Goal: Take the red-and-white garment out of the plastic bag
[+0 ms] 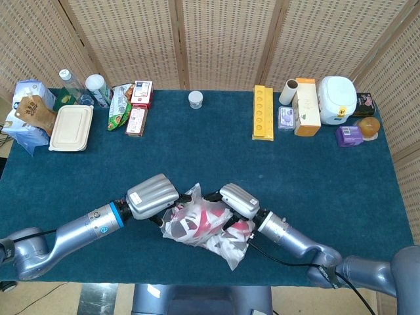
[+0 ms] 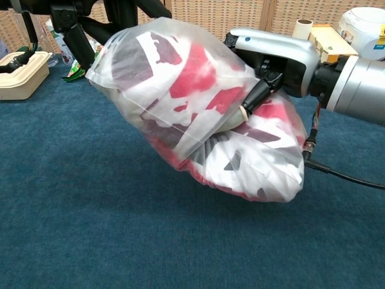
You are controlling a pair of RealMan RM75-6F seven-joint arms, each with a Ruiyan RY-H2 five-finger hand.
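Observation:
A clear plastic bag (image 1: 190,220) (image 2: 162,78) is held a little above the blue table, with the red-and-white garment (image 1: 231,244) (image 2: 258,162) inside it and bulging out at its lower right end. My right hand (image 1: 237,199) (image 2: 274,57) comes in from the right and grips the garment around the bag's middle, one fingertip (image 2: 243,112) pressed into the cloth. My left hand (image 1: 153,194) (image 2: 84,21) is at the bag's upper left end, its dark fingers spread against the plastic. Whether they pinch the plastic is hidden.
A beige lunch box (image 1: 71,119) (image 2: 21,72), bottles and snack packs (image 1: 121,104) line the far left. A small white jar (image 1: 195,99) stands at the back middle. A yellow tray (image 1: 262,112), boxes and a white appliance (image 1: 337,99) stand at the back right.

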